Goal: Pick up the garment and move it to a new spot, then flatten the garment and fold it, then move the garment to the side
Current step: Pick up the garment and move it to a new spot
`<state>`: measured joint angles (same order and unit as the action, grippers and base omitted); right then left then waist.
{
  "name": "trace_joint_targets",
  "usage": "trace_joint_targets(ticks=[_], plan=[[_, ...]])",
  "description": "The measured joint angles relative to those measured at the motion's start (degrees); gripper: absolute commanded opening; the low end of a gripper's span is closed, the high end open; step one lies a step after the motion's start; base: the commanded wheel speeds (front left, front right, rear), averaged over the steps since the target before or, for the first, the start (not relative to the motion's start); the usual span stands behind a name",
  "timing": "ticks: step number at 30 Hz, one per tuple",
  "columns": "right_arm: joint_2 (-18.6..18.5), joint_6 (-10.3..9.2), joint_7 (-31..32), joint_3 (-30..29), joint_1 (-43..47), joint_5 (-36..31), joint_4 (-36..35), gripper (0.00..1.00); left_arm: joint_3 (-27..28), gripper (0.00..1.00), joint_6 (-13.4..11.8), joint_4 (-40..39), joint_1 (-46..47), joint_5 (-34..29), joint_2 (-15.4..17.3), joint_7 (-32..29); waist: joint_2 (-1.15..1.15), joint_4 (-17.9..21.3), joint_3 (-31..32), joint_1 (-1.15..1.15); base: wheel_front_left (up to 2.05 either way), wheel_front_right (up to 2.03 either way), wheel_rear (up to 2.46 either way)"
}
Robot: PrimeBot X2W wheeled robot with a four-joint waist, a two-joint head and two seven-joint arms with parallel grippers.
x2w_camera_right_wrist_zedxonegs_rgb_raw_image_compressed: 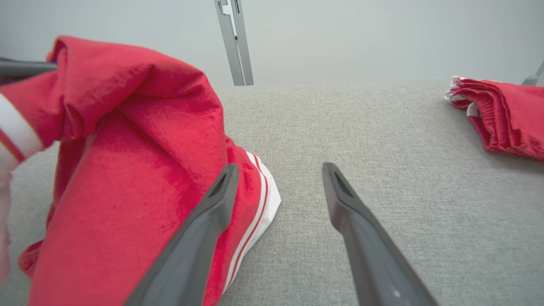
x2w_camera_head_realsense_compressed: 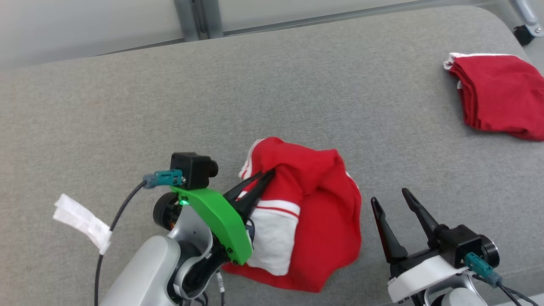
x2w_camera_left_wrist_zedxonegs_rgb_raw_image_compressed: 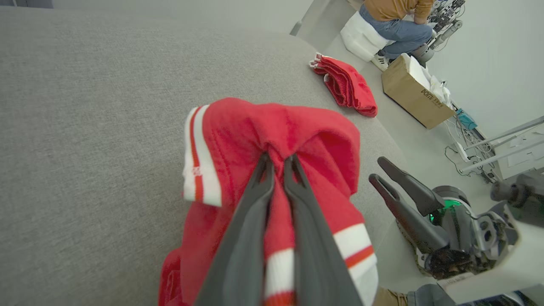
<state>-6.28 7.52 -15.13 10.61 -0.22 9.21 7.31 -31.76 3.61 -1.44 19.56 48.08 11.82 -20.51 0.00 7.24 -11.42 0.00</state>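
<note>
The garment (x2w_camera_head_realsense_compressed: 314, 199), red with white bands, sits bunched at the near middle of the grey padded surface (x2w_camera_head_realsense_compressed: 212, 106); its lower hem rests on the padding while an upper fold is drawn up into a peak. The left gripper (x2w_camera_head_realsense_compressed: 265, 174) reaches in from the garment's left, its two fingers pinched narrow on that peak, cloth draping to both sides of them. The right gripper (x2w_camera_head_realsense_compressed: 389, 196) hangs just right of the garment, apart from it, jaws spread wide and holding nothing. A folded red pile (x2w_camera_head_realsense_compressed: 501, 95) lies at the far right, well apart; a white strip (x2w_camera_head_realsense_compressed: 80, 221) lies at the near left. Beyond the right edge stands a cardboard box (x2w_camera_left_wrist_zedxonegs_rgb_raw_image_compressed: 414, 95); a person (x2w_camera_left_wrist_zedxonegs_rgb_raw_image_compressed: 399, 21) sits past it.
</note>
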Motion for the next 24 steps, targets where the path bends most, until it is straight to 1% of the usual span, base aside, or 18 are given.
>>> trace_joint_targets(ticks=[2,4,5,7,8,9,10,12,14,17,19,21,22,23,24], plan=[[0.0,0.00,0.0,-0.3,0.0,-0.1,0.3,1.00,-0.2,0.00,0.2,7.5,0.2,-2.9,-0.2,3.0,0.00,1.3,0.0,0.00,0.00,0.00,0.00],[0.0,0.00,0.0,-0.2,0.1,-0.3,0.5,1.00,-0.9,0.00,0.3,15.6,0.9,-6.0,-0.6,7.4,0.00,2.5,0.0,0.00,0.00,0.00,0.00],[0.0,0.00,0.0,-0.1,0.1,-0.3,0.6,1.00,-1.2,0.00,0.5,18.6,1.2,-6.6,-0.9,9.2,0.00,2.9,0.0,0.00,0.00,0.00,0.00],[0.1,0.00,0.0,0.0,0.1,-0.4,0.8,1.00,-1.8,0.00,1.0,25.0,1.9,-9.0,-2.4,14.1,0.00,3.6,0.0,0.00,0.00,0.00,0.00],[0.1,0.00,0.0,-0.1,0.1,-0.4,0.9,1.00,-2.2,0.28,1.1,27.4,2.4,-9.7,-3.2,16.5,0.00,3.8,0.1,0.00,0.00,0.00,0.00],[0.1,0.00,0.0,-0.2,0.2,-0.5,0.9,1.00,-2.7,0.45,1.4,29.0,2.8,-10.5,-3.7,18.6,0.00,3.8,0.2,0.00,0.00,0.00,0.00],[0.0,-0.01,0.0,-0.2,0.2,-0.9,0.8,1.00,-2.5,1.00,1.4,30.6,3.1,-11.2,-4.4,21.6,0.00,3.8,0.4,0.00,0.00,0.00,0.00],[0.0,0.00,0.0,-0.3,0.4,-1.3,0.7,1.00,-1.5,1.00,0.4,32.9,3.2,-11.4,-5.8,26.5,0.00,3.5,0.8,0.00,0.00,0.00,0.00],[-0.1,0.00,0.0,-0.8,1.0,-1.4,0.4,1.00,-0.9,1.00,-0.4,33.7,3.1,-12.4,-6.3,32.1,0.00,3.0,1.5,0.00,0.00,0.00,0.00],[-0.2,0.00,0.0,-1.6,1.8,-1.4,-0.3,1.00,0.6,1.00,-1.5,31.9,1.2,-13.7,-6.8,35.1,0.00,1.9,2.6,0.00,0.00,0.00,0.00],[-0.4,0.00,0.0,-2.3,2.6,-1.4,-0.6,1.00,2.6,1.00,-2.6,28.2,-1.1,-15.6,-7.1,35.3,0.00,1.0,3.3,0.00,0.00,0.00,0.00],[-0.4,0.00,0.0,-2.6,3.3,-1.8,-1.0,1.00,6.9,1.00,-4.0,21.2,-4.2,-19.0,-7.4,35.5,0.00,-0.2,4.2,0.00,0.00,0.00,0.00],[-0.4,0.00,0.0,-2.7,3.6,-1.9,-1.2,1.00,8.6,1.00,-4.2,18.5,-6.1,-20.5,-7.4,35.6,0.00,-0.6,4.6,0.00,0.00,0.00,0.00],[-0.3,0.00,0.0,-3.1,3.9,-1.9,-1.5,1.00,10.4,1.00,-4.6,15.6,-8.8,-21.9,-7.5,35.7,0.00,-1.2,5.1,0.00,0.00,0.00,0.00],[-0.2,0.00,0.0,-3.9,5.1,-2.0,-1.9,1.00,13.7,1.00,-4.1,11.9,-15.2,-24.2,-7.8,35.6,0.00,-2.3,6.3,0.00,0.00,0.00,0.00]])
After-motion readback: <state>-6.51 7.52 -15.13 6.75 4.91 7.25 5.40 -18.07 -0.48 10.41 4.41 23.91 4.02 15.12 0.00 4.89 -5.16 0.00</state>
